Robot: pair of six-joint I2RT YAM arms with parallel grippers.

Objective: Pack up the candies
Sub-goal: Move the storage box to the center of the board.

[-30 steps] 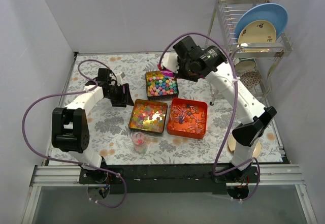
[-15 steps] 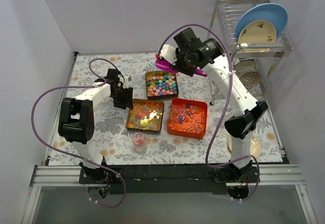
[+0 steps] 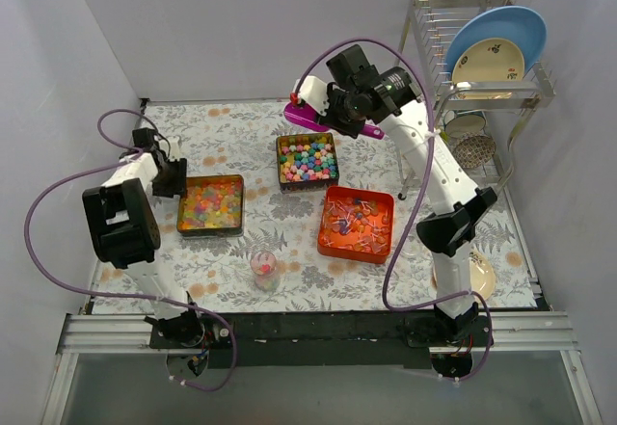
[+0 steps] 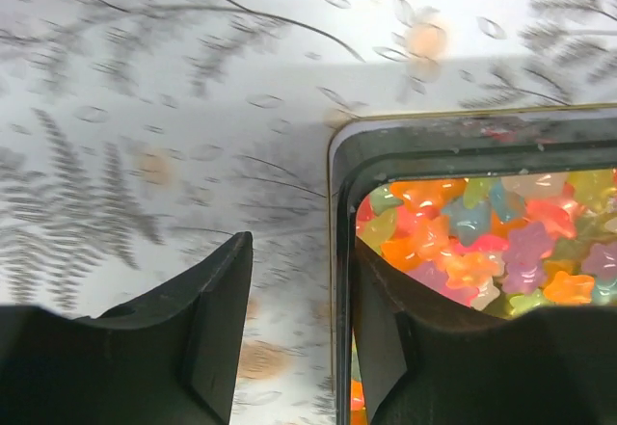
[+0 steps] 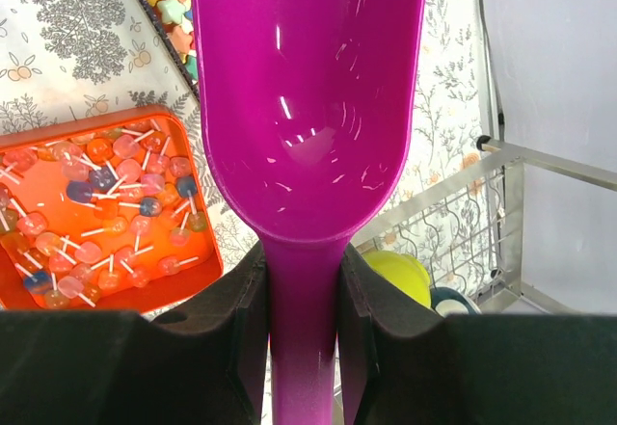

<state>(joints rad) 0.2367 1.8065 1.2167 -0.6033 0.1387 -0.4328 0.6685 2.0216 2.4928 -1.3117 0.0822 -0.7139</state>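
Note:
Pastel candies [image 3: 308, 159] fill a dark square tin at the centre back, also seen in the right wrist view [image 5: 169, 6]. Wrapped pink and blue lollipop pieces [image 3: 355, 219] lie in an orange tray [image 3: 385, 245]. My right gripper [image 3: 337, 117] is shut on the handle of the empty purple scoop [image 3: 301, 115], held above the back edge of the pastel tin. In the right wrist view the gripper [image 5: 301, 261] clamps the scoop [image 5: 308, 88]. My left gripper [image 3: 174, 179] is open. Its jaws [image 4: 294, 252] straddle the left wall of a tin [image 4: 434, 141] of orange and yellow gummies [image 4: 482, 242].
A small clear cup [image 3: 263, 266] holding a few sweets stands near the front. A wire dish rack [image 3: 439, 68] with plates [image 3: 501, 35] stands at the back right. A plate [image 3: 479, 276] lies by the right arm's base. White walls enclose the table.
The gummy tin has slid from the middle to the left side with my left gripper on its edge. My right gripper has moved the scoop back from the pastel tin.

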